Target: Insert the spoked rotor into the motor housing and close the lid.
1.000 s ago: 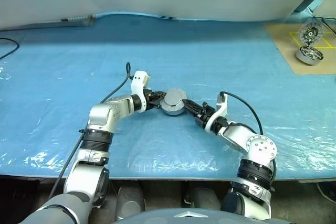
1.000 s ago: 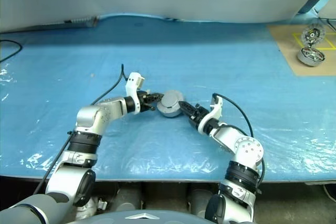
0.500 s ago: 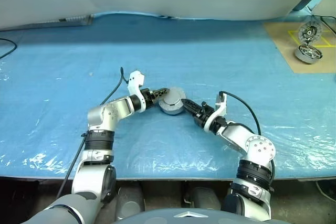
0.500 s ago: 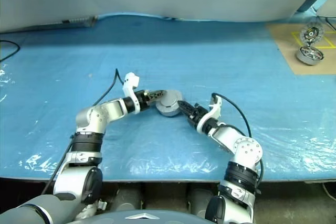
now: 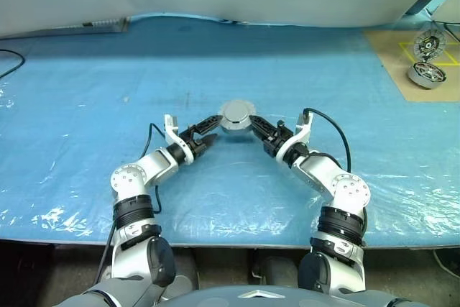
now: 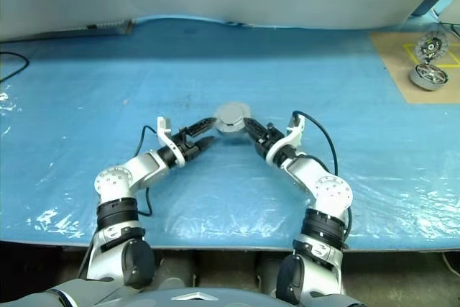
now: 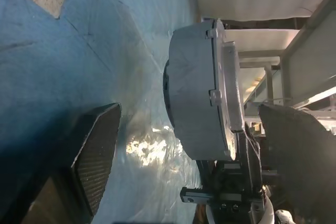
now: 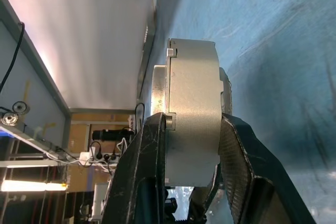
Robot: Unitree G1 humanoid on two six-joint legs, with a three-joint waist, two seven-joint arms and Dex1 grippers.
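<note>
Head view | motor housing (image 5: 236,116) clamped in R jaws | L jaws apart, just beside

- The scene is lit brightly and evenly from above in both eye views; only soft, short shadows are cast on the blue sheet (image 5: 86,91).
- White glare is thrown off the wrinkled plastic near the front edge of the sheet.
- Both eye views are rendered sharp, with slight bowing seen at the edges.
- In the left wrist view, a bright reflection is seen beneath the motor housing (image 7: 197,87), and the near finger is blurred.
- In the right wrist view, the pale background is overexposed.
</note>
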